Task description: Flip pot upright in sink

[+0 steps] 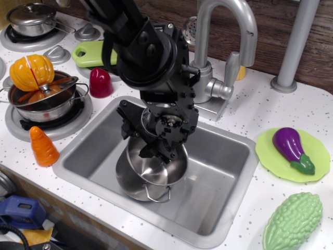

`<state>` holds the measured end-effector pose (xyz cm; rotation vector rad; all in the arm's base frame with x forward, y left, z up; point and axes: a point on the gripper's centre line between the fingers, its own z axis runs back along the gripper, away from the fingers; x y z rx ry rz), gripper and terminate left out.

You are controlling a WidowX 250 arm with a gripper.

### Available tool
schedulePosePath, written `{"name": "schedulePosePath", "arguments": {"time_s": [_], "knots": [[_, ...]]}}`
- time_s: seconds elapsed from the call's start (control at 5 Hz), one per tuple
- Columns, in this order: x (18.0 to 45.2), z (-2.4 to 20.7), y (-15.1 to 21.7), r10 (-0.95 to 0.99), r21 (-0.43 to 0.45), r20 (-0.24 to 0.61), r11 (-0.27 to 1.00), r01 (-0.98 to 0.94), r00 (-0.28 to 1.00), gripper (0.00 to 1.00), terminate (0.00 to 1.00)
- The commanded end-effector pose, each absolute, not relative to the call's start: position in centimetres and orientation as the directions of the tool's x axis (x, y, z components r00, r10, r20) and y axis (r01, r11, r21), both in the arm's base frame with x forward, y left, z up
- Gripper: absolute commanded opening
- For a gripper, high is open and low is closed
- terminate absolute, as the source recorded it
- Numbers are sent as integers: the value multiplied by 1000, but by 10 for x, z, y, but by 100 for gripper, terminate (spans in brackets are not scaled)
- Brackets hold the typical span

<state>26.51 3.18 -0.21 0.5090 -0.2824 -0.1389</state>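
Note:
The shiny steel pot [150, 176] is in the left half of the sink [235, 156]. Its open mouth faces up and tilts slightly toward the camera, and a thin wire loop handle shows at its front. My black gripper [152, 145] reaches down from above and is open at the far rim of the pot. The gripper's body hides the back of the rim. I cannot tell whether the pot's base rests fully on the sink floor.
The silver faucet [225, 31] arches over the sink's back edge, close to my arm. On the left are a pan with an orange pumpkin [32, 73], an orange carrot [43, 147], a red piece [100, 82] and a green board [101, 52]. An eggplant on a plate [293, 147] and a green gourd [292, 221] lie on the right.

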Motion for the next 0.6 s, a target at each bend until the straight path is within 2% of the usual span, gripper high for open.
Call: {"name": "schedulePosePath", "arguments": {"time_s": [0.0, 0.2, 0.4], "knots": [[272, 11, 31, -193, 494, 286, 869, 28, 938, 100, 0], [272, 11, 31, -193, 494, 286, 869, 28, 938, 100, 0], [272, 11, 31, -193, 494, 286, 869, 28, 938, 100, 100]]}}
